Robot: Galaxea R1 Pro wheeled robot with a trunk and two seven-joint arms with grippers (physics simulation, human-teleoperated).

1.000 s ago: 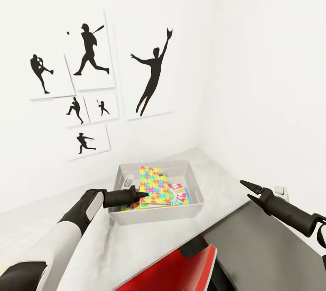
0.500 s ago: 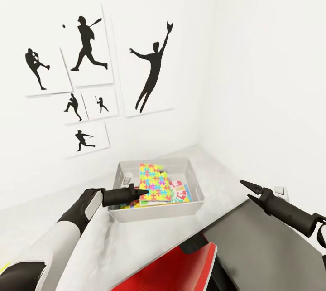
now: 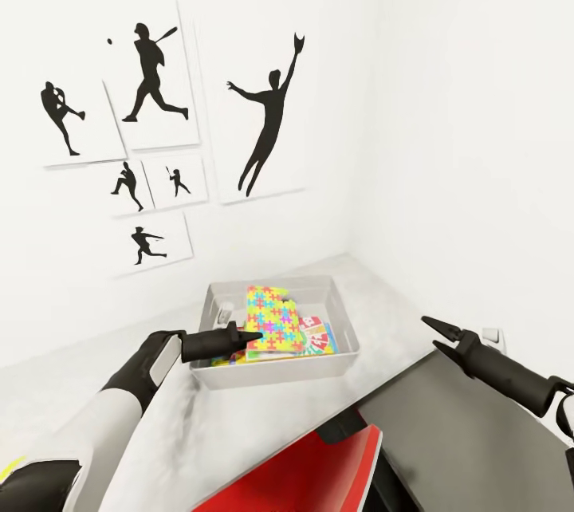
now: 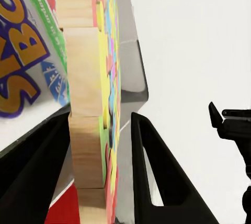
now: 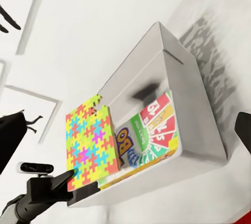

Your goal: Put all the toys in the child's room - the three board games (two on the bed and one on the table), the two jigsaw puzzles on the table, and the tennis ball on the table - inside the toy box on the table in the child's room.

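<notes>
The grey toy box (image 3: 343, 359) stands on the pale table (image 3: 159, 416) in the corner. My left gripper (image 3: 249, 335) is shut on a jigsaw puzzle (image 3: 271, 319), which stands tilted on edge inside the box. Seen from the left wrist, the puzzle's (image 4: 89, 130) wooden edge runs between the fingers (image 4: 157, 182). Printed board games (image 3: 319, 335) lie flat in the box beside the puzzle (image 5: 91, 145), among them a green-red one (image 5: 157, 122) in the toy box (image 5: 193, 93). My right gripper (image 3: 435, 335) is open and empty, to the right of the box.
White walls meet just behind the box, and baseball silhouette posters (image 3: 143, 137) hang on the left wall. A dark grey surface (image 3: 470, 440) lies under my right arm. A red panel (image 3: 319, 468) sits low in the foreground.
The head view has shifted a little. My left gripper still holds the puzzle at about the same spot in the box, and the right arm has not moved.
</notes>
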